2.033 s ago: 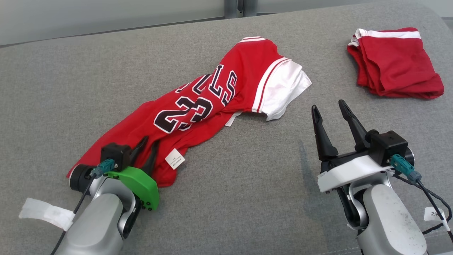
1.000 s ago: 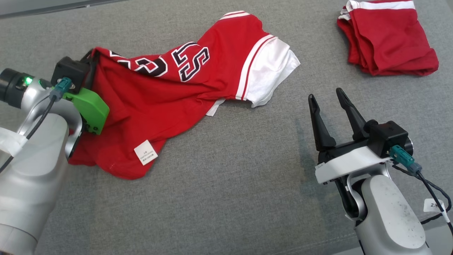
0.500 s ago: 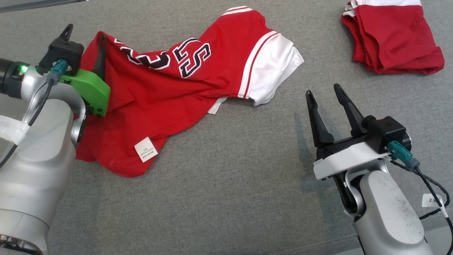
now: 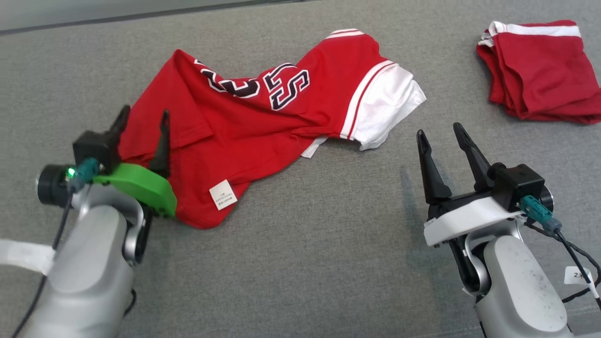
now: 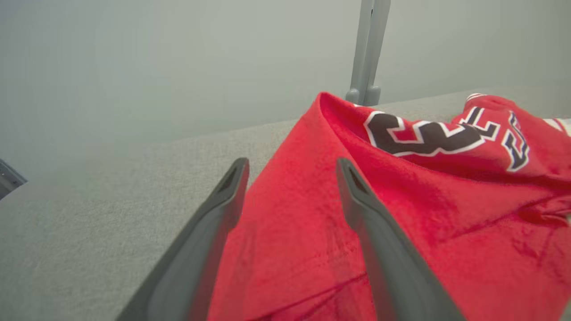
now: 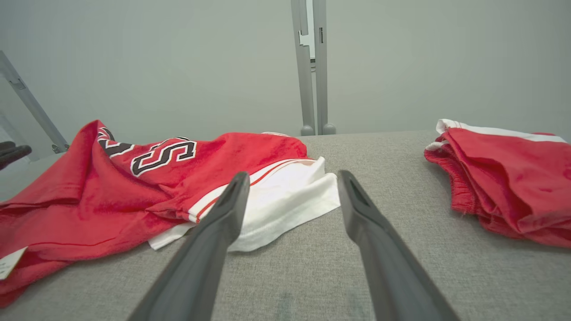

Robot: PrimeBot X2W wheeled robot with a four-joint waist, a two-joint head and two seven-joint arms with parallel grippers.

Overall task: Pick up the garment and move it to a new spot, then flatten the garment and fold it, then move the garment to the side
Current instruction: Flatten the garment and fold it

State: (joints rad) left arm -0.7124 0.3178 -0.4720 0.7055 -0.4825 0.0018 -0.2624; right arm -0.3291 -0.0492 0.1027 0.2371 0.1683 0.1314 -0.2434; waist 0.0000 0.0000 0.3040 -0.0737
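**Q:** Status of the red jersey (image 4: 263,126)?
**A:** It lies bunched and creased on the grey cushion (image 4: 305,272), unheld. The folded red shorts (image 4: 540,70) lie well apart.
**Q:** Grippers?
**A:** Left gripper (image 4: 145,111): fingers spread over the jersey's left edge, gripping nothing. Right gripper (image 4: 437,129): spread, empty, near the white sleeve (image 4: 385,110).
**Q:** Remaining?
**A:** Judged outstanding: flattening, folding, moving aside.

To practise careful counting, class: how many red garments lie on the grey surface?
2. The jersey lies crumpled centre-left; the folded red garment sits far right, and its layers could hide another.
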